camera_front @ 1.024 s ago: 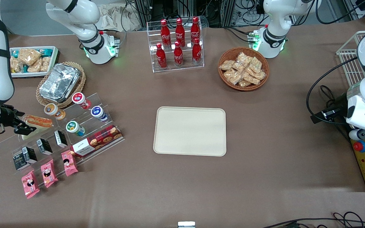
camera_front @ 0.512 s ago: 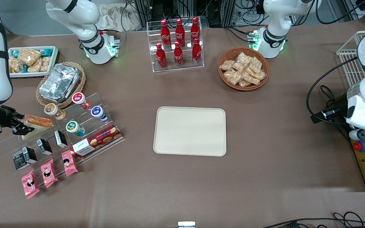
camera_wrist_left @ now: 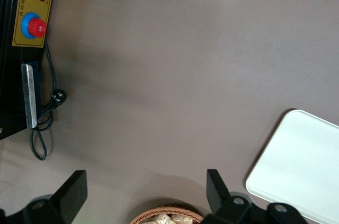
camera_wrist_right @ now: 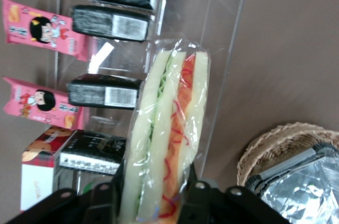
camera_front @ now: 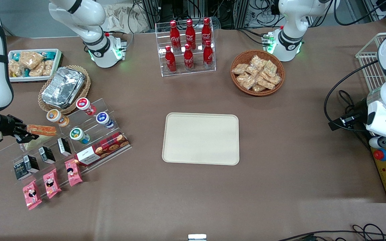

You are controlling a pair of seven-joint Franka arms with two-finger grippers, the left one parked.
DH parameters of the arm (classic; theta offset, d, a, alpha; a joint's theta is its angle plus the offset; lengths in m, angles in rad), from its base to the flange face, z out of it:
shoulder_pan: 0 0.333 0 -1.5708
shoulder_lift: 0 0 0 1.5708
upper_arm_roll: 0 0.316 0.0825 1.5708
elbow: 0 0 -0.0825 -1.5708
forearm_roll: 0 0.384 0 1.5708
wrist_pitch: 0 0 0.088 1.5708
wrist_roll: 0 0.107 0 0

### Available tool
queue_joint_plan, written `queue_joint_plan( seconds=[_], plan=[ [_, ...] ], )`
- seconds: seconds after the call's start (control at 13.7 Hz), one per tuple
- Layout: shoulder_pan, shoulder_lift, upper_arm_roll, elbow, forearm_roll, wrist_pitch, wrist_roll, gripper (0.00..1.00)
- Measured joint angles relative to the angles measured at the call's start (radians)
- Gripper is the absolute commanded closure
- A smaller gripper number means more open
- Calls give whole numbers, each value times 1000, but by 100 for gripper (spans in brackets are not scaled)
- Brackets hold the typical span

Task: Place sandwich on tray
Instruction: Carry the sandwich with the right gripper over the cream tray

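Note:
The sandwich (camera_front: 40,129) is a clear-wrapped wedge of white bread with red, orange and green filling. My right gripper (camera_front: 23,131) is closing on it at the working arm's end of the table, where it rests on the clear acrylic shelf (camera_front: 62,140). In the right wrist view the sandwich (camera_wrist_right: 168,128) sits between my two black fingers (camera_wrist_right: 198,195), and the gripper (camera_wrist_right: 156,200) is closing on it while it still rests on the shelf. The cream-beige tray (camera_front: 201,138) lies flat at the table's middle, with nothing on it.
The acrylic shelf holds small black cartons (camera_front: 47,154), round cups (camera_front: 77,134) and a red cookie box (camera_front: 102,148). Pink snack packets (camera_front: 51,183) lie nearer the camera. A wicker basket with foil trays (camera_front: 63,87), a cola bottle rack (camera_front: 188,47) and a snack basket (camera_front: 257,72) stand farther back.
The sandwich is still on the shelf, and my gripper has begun closing on it. The arm has drawn slightly toward the working arm's end and downward.

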Motion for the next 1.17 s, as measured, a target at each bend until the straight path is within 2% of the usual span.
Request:
queue_joint_plan(
  seconds=[0.37, 0.66, 0.88, 1.17],
  plan=[
    [0, -2, 1, 71, 4, 2, -118, 62],
    [17, -4, 16, 202, 4, -35, -325, 61],
    [125, -4, 29, 263, 4, -50, -535, 61],
    [387, -2, 37, 286, -27, -51, -696, 60]
  ],
)
